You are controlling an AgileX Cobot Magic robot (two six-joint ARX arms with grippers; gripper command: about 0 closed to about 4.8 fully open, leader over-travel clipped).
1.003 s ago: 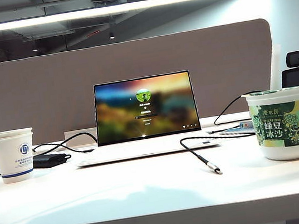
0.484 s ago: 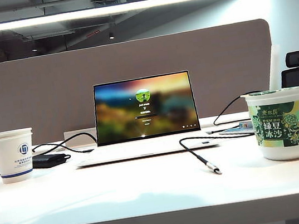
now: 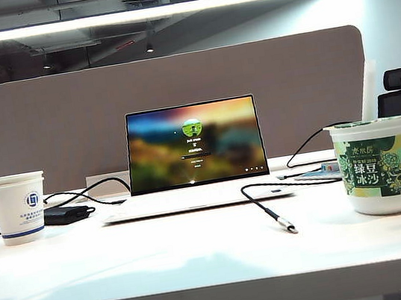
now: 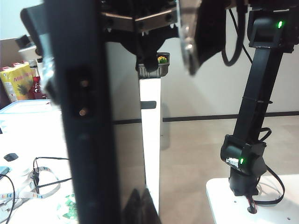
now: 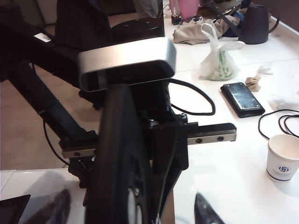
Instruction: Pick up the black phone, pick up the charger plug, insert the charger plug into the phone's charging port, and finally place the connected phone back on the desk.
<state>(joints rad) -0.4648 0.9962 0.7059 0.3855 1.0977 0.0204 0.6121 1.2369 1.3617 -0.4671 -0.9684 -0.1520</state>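
— Nothing on the desk [image 3: 203,270] has moved since a second ago. The charger plug [image 3: 287,226] lies where it lay, its silver tip on the white top in front of the open laptop [image 3: 194,147]. The paper cup [image 3: 18,207] and the green tub [image 3: 377,165] stand as before.

— Where are the grippers?

— Neither shows in the exterior view, so I cannot place the plug against either of them. The left gripper [image 4: 100,116] shows only its dark fingertips, together at the bottom of its own wrist view. It is closed right down. I cannot make out anything caught in it.

— And the right one?

— The right gripper [image 5: 131,210] shows only two dark fingertips [image 5: 205,212] at the edge of its wrist view. They stand wide apart with nothing gripped between them. Straight ahead of it, very near, is the other arm's wrist with its silver camera [image 5: 126,63].

— The black phone?

— The black phone [image 5: 241,99] lies flat on the white top with its screen up. It is well apart from the right gripper, beyond that other wrist and off to one side. A knotted plastic bag [image 5: 217,63] sits just beside it. No gripper touches it.
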